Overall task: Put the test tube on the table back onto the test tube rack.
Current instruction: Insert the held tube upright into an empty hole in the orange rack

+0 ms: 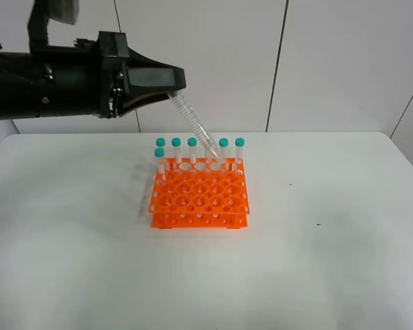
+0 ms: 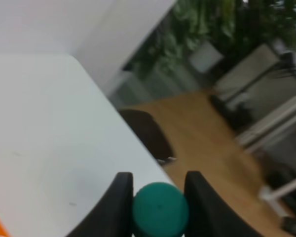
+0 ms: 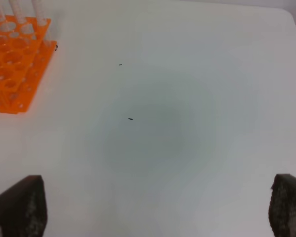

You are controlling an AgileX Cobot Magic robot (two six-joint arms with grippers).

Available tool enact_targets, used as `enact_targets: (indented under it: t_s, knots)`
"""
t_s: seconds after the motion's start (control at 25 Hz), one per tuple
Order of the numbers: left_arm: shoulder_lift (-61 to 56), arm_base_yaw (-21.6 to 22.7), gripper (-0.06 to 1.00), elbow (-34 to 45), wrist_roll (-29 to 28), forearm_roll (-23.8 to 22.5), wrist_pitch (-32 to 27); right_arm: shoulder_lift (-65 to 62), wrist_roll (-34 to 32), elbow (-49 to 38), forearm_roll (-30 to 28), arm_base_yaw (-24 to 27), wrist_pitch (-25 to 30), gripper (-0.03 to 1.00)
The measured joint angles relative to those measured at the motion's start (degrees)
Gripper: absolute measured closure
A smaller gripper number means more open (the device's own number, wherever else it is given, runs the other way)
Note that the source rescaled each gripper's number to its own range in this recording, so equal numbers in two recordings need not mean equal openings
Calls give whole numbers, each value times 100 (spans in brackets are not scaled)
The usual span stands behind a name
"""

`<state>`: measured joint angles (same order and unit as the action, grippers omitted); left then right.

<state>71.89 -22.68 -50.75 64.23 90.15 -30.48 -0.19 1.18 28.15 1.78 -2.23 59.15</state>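
Observation:
My left gripper (image 1: 173, 89) is shut on the test tube (image 1: 196, 127), gripping it near its cap. The tube hangs tilted, and its pointed tip is in the air, well above the orange test tube rack (image 1: 199, 196). In the left wrist view the teal cap (image 2: 160, 210) sits between the two black fingers (image 2: 119, 197). My right gripper (image 3: 158, 207) is open and empty above the white table (image 3: 163, 123), to the right of the rack (image 3: 15, 64). It is out of the exterior view.
Several teal-capped tubes (image 1: 176, 148) stand in the rack's back row and left side. The rack's front rows are open holes. The table's far right edge (image 2: 138, 143) shows, with wooden floor and furniture beyond. Small dark specks (image 3: 130, 119) lie on the table.

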Motion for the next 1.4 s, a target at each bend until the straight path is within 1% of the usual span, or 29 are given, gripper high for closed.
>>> enact_targets:
  t_s: [0.04, 0.2, 0.28, 0.32, 0.36, 0.44, 0.56, 0.6, 0.64, 0.68, 0.72, 0.8, 0.92, 1.04, 1.16, 1.4]
  knots:
    - [-140, 0, 94, 0, 0, -180, 179, 0, 0, 0, 0, 0, 0, -3]
    - [-546, 0, 94, 0, -39, -1200, 820, 0, 0, 0, 0, 0, 0, -3]
    - [-681, -15, 94, 0, -381, -2105, 1097, 0, 0, 0, 0, 0, 0, -3]
    - [-739, -58, 94, 0, -673, -2601, 1257, 0, 0, 0, 0, 0, 0, -3]
    - [-775, -126, 94, 0, -1129, -3253, 1376, 0, 0, 0, 0, 0, 0, -3]
    - [-828, -324, 94, 0, -2245, -4670, 1621, 0, 0, 0, 0, 0, 0, -3]
    - [-832, -864, 94, 0, -3836, -6593, 1951, 0, 0, 0, 0, 0, 0, -3]
    - [-826, -1039, 94, 0, -4255, -7046, 2075, 0, 0, 0, 0, 0, 0, -3]
    - [-816, -1234, 94, 0, -4523, -7463, 2216, 0, 0, 0, 0, 0, 0, -3]
    - [-783, -1382, 94, 0, -4744, -7781, 2356, 0, 0, 0, 0, 0, 0, -3]
    - [-706, -1455, 94, 0, -4898, -8015, 2553, 0, 0, 0, 0, 0, 0, -3]
    - [-411, -1498, 94, 0, -5062, -8233, 3048, 0, 0, 0, -2, 0, 0, -3]
    - [226, -1498, 94, 0, -5151, -8304, 3854, 0, -2, 0, -2, 0, 0, -3]
    - [858, -1498, 94, -25, -5162, -8322, 4328, 0, -13, 0, -2, 0, 0, -3]
    - [1473, -1492, 94, -274, -5167, -8233, 4378, 0, -13, 0, -2, 0, 0, -3]
    - [2626, -1486, 94, -1347, -5175, -8195, 4182, 0, -19, 0, -2, 0, 0, -3]
